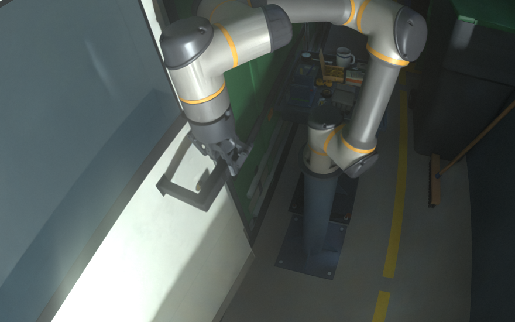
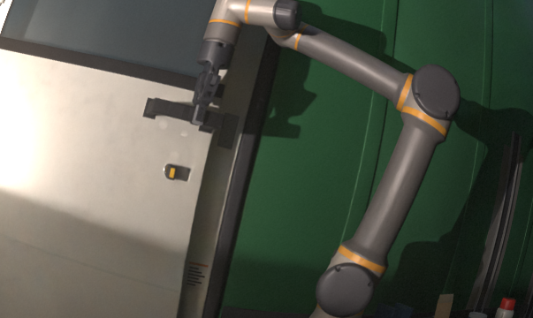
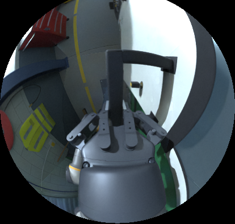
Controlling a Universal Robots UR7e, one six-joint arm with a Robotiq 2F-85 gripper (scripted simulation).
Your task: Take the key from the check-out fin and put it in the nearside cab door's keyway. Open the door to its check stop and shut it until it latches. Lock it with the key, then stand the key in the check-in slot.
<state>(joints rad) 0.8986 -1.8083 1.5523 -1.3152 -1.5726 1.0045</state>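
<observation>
The dark door handle (image 1: 189, 188) (image 2: 184, 112) (image 3: 133, 65), a squared bar standing off the white cab door (image 1: 139, 240) (image 2: 93, 176), is gripped near its latch-side end by my closed gripper (image 1: 227, 162) (image 2: 200, 110) (image 3: 115, 108). The key (image 2: 172, 172) (image 3: 136, 84) sits in the keyway below the handle, its orange head sticking out of the door skin. The door stands slightly out from the green cab body (image 2: 319, 159).
Behind the arm a cluttered bench (image 1: 327, 80) carries a mug and small parts. The arm's pedestal (image 1: 319, 208) stands on a floor plate close to the door's edge. A broom (image 1: 487, 128) leans at the right, beyond a yellow floor line (image 1: 399, 192).
</observation>
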